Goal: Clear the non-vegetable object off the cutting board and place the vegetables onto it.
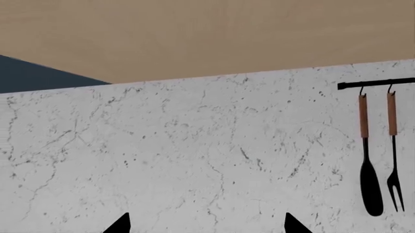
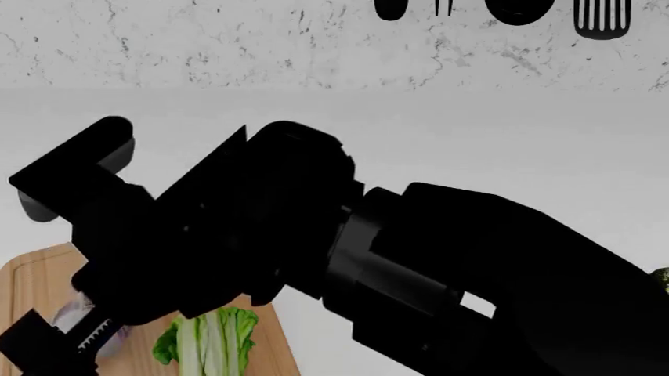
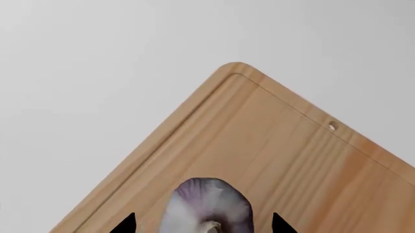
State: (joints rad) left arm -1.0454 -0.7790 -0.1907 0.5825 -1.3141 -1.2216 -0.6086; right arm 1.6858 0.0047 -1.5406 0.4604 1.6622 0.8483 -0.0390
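The cutting board (image 3: 272, 131) lies on the white counter; it also shows at the lower left of the head view (image 2: 31, 286). The garlic bulb (image 3: 207, 204) rests on it, between the fingertips of my right gripper (image 3: 202, 224), which is open with a gap on each side of the bulb. In the head view my right arm reaches across to the board, where the gripper (image 2: 47, 345) hides most of the garlic (image 2: 75, 313). The bok choy (image 2: 209, 341) lies on the board beside it. A dark green bit at the right edge may be the gourd (image 2: 660, 278). My left gripper (image 1: 207, 225) is open and empty, facing the wall.
A marble wall (image 1: 194, 145) stands behind the white counter (image 2: 502, 141). A black rail (image 1: 372, 82) on it carries a hanging spoon (image 1: 370, 179) and a fork (image 1: 394, 184). More utensils (image 2: 601, 19) hang at the top of the head view.
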